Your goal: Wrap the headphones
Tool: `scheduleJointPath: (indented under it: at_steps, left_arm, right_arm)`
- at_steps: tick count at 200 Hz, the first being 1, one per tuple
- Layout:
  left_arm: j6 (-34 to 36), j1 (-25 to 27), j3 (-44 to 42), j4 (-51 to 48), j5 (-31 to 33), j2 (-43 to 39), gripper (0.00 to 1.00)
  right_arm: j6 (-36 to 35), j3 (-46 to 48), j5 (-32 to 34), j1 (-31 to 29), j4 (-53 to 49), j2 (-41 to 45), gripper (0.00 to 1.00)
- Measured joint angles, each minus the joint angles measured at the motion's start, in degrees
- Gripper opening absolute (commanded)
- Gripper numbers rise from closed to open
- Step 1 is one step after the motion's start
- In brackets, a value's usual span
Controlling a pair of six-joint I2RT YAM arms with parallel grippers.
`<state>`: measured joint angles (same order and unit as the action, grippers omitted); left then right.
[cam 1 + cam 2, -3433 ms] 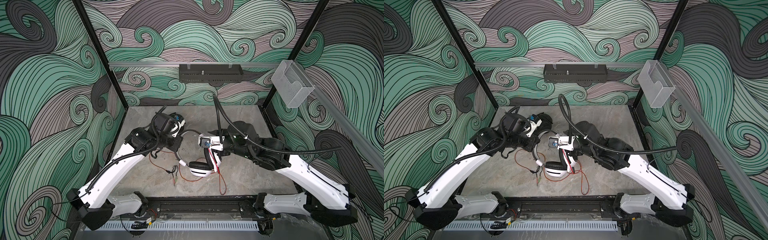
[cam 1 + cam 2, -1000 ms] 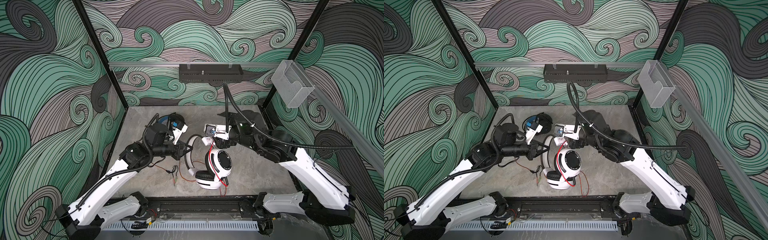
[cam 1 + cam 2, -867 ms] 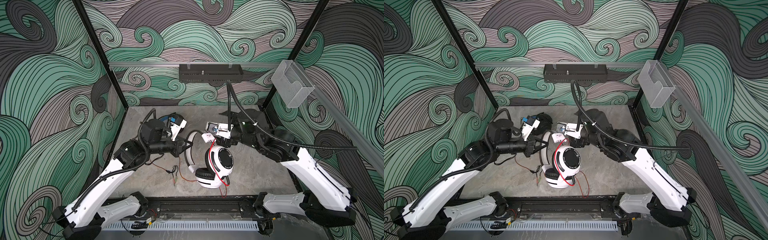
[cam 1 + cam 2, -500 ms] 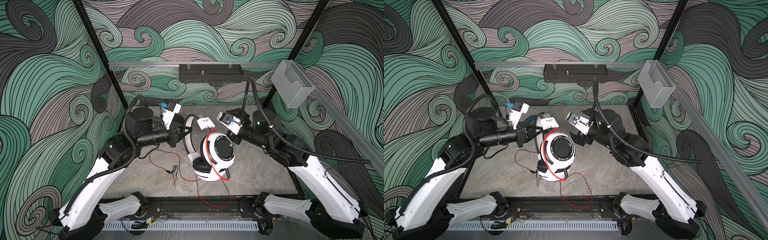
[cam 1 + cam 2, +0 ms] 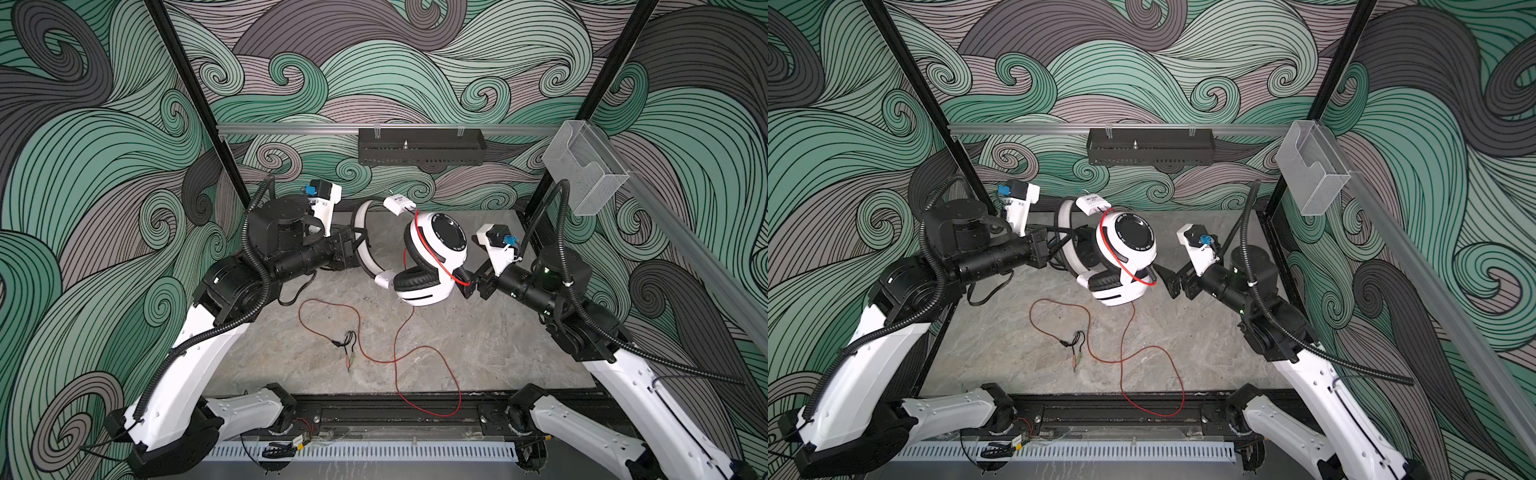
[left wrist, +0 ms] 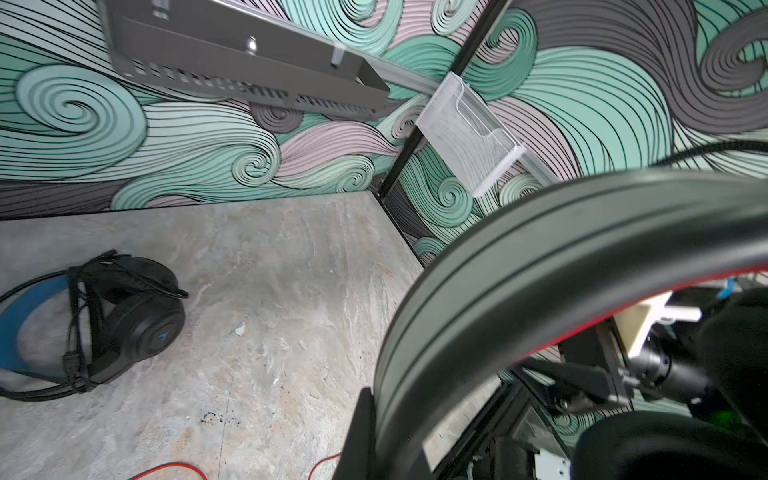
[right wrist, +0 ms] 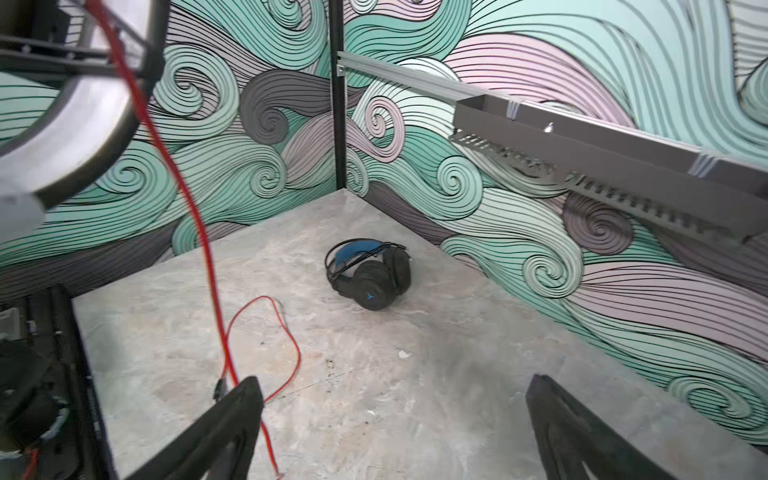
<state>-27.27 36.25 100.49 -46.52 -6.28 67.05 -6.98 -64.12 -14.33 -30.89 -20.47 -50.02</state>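
The white headset [image 5: 434,253] is held above the worktop [image 5: 498,340], its headband clamped in the left pincer [image 5: 360,246]. The right pincer [image 5: 1167,280], jaws apart, is placed just beside its lower cup. The red cable [image 5: 397,345] trailing below it could be snagged on the front rail [image 5: 353,411], where a loop overhangs, and the turn across the cup pulled loose. The black headset [image 7: 370,282] is seen behind it on the worktop, well apart and out of the way.
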Motion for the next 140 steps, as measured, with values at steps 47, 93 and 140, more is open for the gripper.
scheduleJointPath:
  at_steps: [47, 93, 140]
  left_arm:
    - [-3.1, -0.2, 2.0, 0.0, 5.0, 2.1, 0.00]
    - [-4.8, -0.3, 3.9, -0.2, 7.0, 4.4, 0.00]
    - [-5.6, -0.3, 4.8, 0.0, 7.1, 5.2, 0.00]
  right_arm:
    - [8.1, 7.6, -9.3, 0.6, 12.4, -2.7, 1.00]
    - [15.9, 9.7, -16.3, 0.9, 25.4, -11.3, 0.99]
    - [23.1, 11.3, -20.4, 0.9, 36.9, -18.7, 1.00]
